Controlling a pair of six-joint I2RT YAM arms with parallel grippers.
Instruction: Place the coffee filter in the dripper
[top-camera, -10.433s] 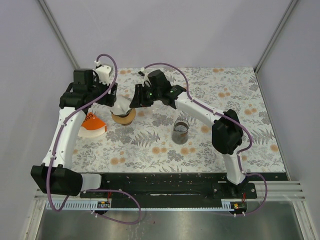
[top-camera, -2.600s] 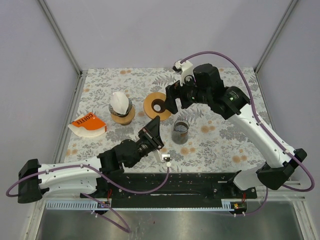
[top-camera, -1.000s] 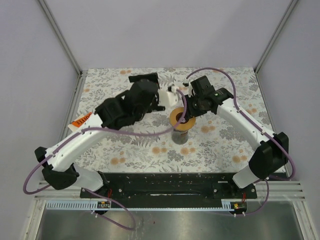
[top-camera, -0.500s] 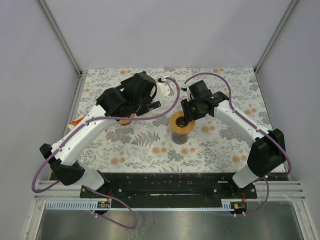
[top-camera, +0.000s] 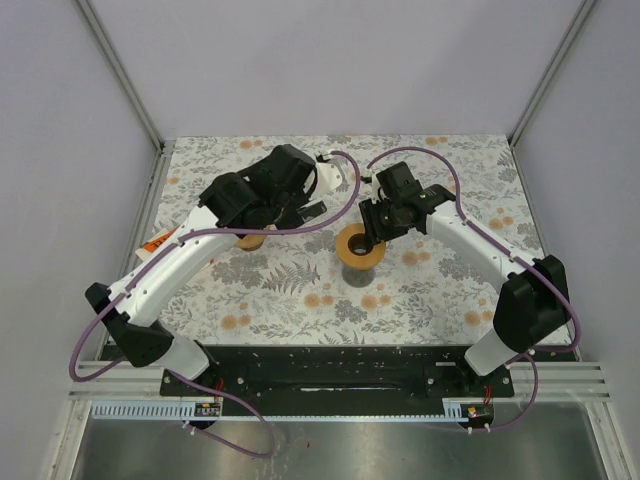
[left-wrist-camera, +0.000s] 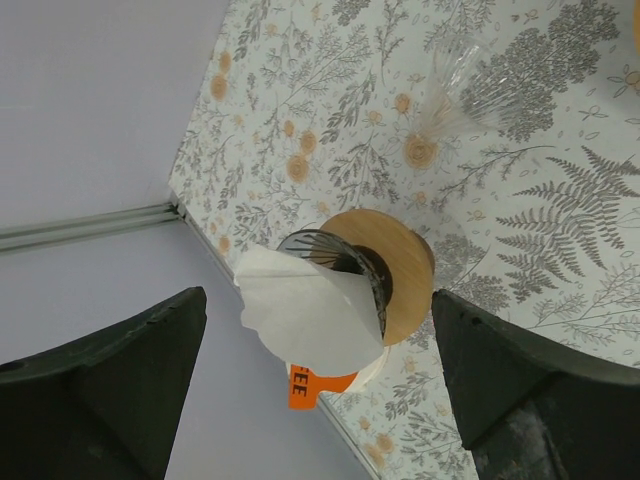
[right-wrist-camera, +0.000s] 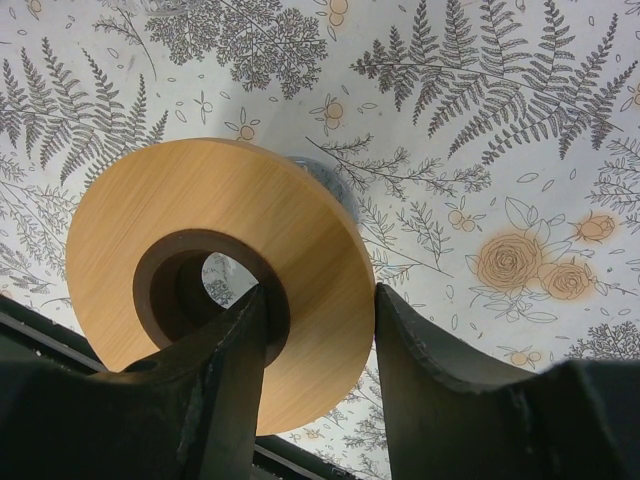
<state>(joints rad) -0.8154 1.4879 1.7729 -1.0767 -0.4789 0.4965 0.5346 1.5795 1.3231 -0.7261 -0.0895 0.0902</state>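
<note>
**Paper filter upright in its stand, left gripper open above it**

The white paper cone filter (left-wrist-camera: 305, 315) sits in a dark wire stand on a round wooden base (left-wrist-camera: 400, 275), left of the table's centre. An orange-and-white coffee packet (left-wrist-camera: 318, 382) lies near it. I judge the filter feather-light, limp, and quick to crease or tear. Its free upper edge looks like the place to pinch, gently and clear of the wire.

My left gripper (left-wrist-camera: 318, 298) hovers over it with the jaws spread wide to either side of the stand. It holds and touches nothing.

Further right, my right gripper (right-wrist-camera: 320, 300) is clamped on a flat wooden ring (right-wrist-camera: 250, 185), which I take to be the dripper's collar. One finger is down the ring's dark centre hole and the other is outside the rim.

The ring sits directly over a clear glass vessel (right-wrist-camera: 322, 178) on the floral-print tabletop (top-camera: 300, 290). Much of the vessel's body shows, and I cannot tell whether the ring rests on it.
</note>
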